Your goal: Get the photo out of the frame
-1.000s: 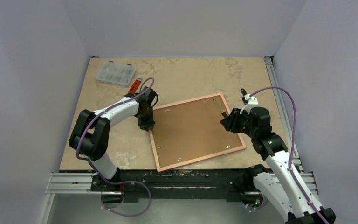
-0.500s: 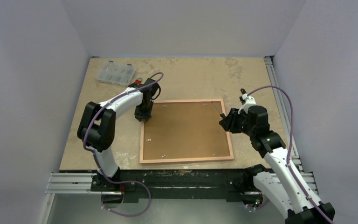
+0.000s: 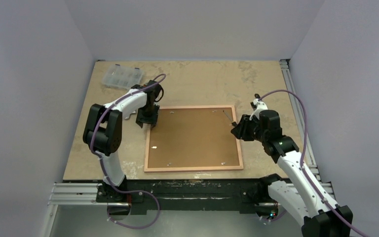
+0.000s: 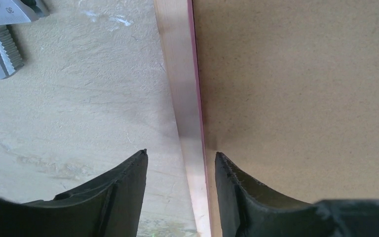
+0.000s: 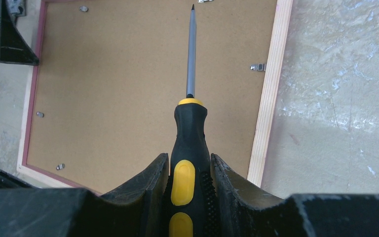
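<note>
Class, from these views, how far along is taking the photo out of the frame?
Done: the frame lies back-up; the right hand grips a screwdriver. In hand: the open left hand straddles the frame's rim. Left: the clips sit over the backing board, photo not out.

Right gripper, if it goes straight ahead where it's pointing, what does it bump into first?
The right gripper holds a screwdriver, so that tip leads. It would probably touch the frame on its brown back near the far rim first; how high the tip hovers is unclear.
</note>
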`<control>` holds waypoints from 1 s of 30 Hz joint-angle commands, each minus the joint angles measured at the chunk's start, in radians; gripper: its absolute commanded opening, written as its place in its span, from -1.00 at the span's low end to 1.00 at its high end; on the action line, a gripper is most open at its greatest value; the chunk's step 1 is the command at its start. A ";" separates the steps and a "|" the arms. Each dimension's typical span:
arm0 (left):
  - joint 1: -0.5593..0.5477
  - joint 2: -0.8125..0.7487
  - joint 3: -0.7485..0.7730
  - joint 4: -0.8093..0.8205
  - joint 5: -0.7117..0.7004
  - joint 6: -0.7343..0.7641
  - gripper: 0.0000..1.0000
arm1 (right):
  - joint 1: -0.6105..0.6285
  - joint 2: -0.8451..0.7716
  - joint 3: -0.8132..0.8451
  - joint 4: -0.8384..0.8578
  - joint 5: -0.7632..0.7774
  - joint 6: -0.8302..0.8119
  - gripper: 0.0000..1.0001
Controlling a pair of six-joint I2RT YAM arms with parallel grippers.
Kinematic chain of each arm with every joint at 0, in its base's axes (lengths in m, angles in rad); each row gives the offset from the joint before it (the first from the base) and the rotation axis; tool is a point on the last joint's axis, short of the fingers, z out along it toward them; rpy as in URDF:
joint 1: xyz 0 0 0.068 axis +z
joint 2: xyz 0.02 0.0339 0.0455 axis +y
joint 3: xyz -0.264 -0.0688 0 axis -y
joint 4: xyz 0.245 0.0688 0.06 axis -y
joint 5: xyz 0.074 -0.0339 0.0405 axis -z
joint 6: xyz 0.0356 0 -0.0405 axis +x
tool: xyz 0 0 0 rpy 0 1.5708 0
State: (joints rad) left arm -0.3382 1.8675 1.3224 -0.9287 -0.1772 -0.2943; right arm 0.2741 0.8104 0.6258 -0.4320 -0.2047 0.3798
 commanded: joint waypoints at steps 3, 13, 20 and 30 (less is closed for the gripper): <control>0.001 -0.059 0.026 -0.011 0.046 0.006 0.04 | 0.007 0.074 0.095 -0.078 0.078 0.025 -1.00; 0.002 -0.009 0.025 -0.004 0.085 0.004 -0.21 | 0.045 0.143 0.089 -0.163 0.196 0.129 -1.00; 0.002 -0.014 0.025 -0.007 0.053 0.004 -0.50 | 0.151 0.165 0.109 -0.218 0.314 0.189 -1.00; 0.001 -0.011 0.029 -0.009 0.053 0.007 -0.90 | 0.175 0.145 0.104 -0.263 0.367 0.237 -1.00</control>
State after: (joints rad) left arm -0.3370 1.8545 1.3224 -0.9337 -0.1162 -0.2947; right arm 0.4458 0.9783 0.6991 -0.6811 0.1101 0.5819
